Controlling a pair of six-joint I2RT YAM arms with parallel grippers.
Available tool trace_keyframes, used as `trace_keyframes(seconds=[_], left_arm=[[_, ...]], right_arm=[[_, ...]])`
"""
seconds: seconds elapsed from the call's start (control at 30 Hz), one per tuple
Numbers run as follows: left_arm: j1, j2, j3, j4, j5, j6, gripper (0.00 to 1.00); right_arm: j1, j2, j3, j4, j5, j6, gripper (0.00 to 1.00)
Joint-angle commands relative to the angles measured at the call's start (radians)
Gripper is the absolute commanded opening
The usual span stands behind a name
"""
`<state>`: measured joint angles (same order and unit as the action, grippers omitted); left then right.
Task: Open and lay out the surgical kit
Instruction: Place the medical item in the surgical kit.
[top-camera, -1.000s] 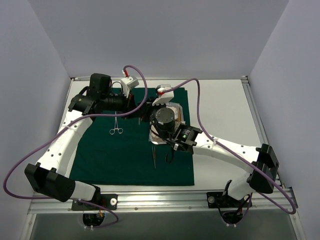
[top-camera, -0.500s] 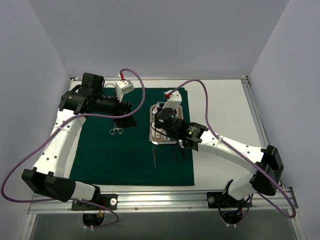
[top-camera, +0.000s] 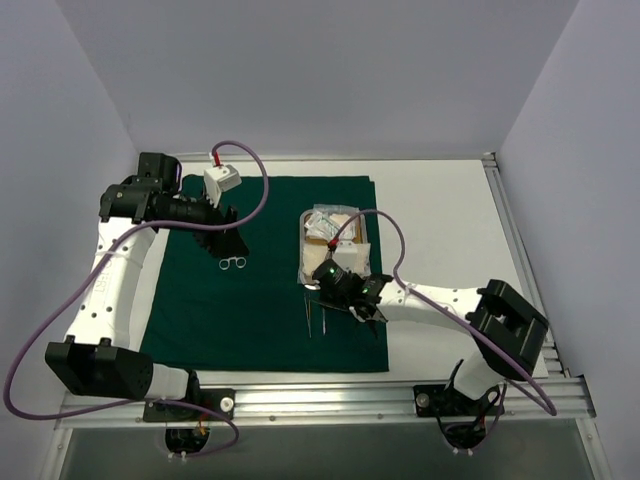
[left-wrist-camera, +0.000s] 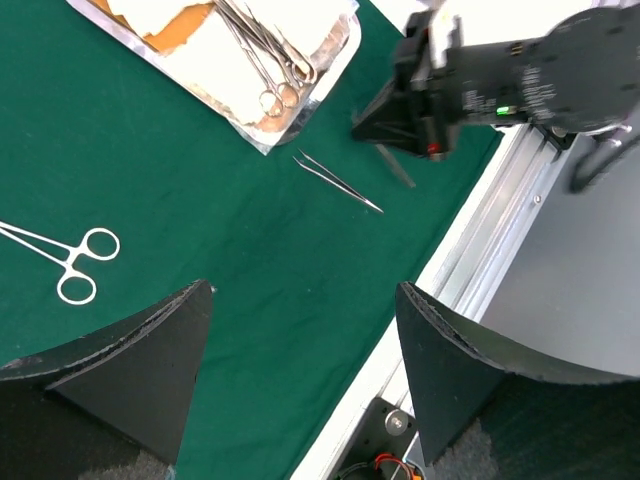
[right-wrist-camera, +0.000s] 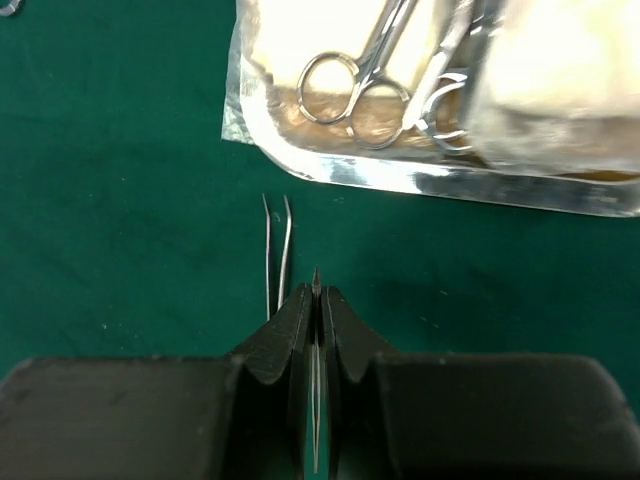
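Green cloth (top-camera: 250, 310) lies spread on the bench (top-camera: 440, 200), so the opening looks done. One clamp (top-camera: 233, 263) sits at nine o'clock from the tray (top-camera: 303, 250), tweezers (top-camera: 309, 318) about seven. Wrist views show what the overhead blurs: more clamps (right-wrist-camera: 345, 85) inside the tray, and my right claw (right-wrist-camera: 315, 295) pinching a second thin tool (right-wrist-camera: 315, 278); left claw (left-wrist-camera: 302, 288) gapes wide, empty.

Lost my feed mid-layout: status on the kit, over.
Left gripper open, empty, over green cloth. Right gripper shut on thin steel instrument. Laid out: clamp, tweezers; more clamps in tray. No obstruction.
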<state>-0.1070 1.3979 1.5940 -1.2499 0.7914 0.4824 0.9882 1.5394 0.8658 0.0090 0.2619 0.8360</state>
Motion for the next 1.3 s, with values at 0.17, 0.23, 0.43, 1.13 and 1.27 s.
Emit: trace_keyframes(seconds=[0.17,0.23,0.43,1.13,1.27], left_arm=[[0.018,-0.005,-0.022,-0.006,0.037,0.033,0.83],[0.021,-0.005,-0.023,-0.009,0.037,0.036,0.83],[0.026,0.001,-0.020,-0.008,0.042,0.038,0.83],[0.038,0.012,-0.006,-0.022,0.049,0.055,0.83],[0.038,0.012,-0.006,-0.025,0.051,0.056,0.83]], right_arm=[[-0.020,0.128,0.029,0.126,-0.073,0.017,0.00],[-0.023,0.136,0.030,0.111,-0.053,0.015,0.00],[-0.022,0.159,0.045,0.078,-0.023,0.012,0.00],[-0.029,0.206,0.081,0.037,0.014,0.020,0.27],[-0.029,0.194,0.084,0.022,0.022,0.020,0.30]])
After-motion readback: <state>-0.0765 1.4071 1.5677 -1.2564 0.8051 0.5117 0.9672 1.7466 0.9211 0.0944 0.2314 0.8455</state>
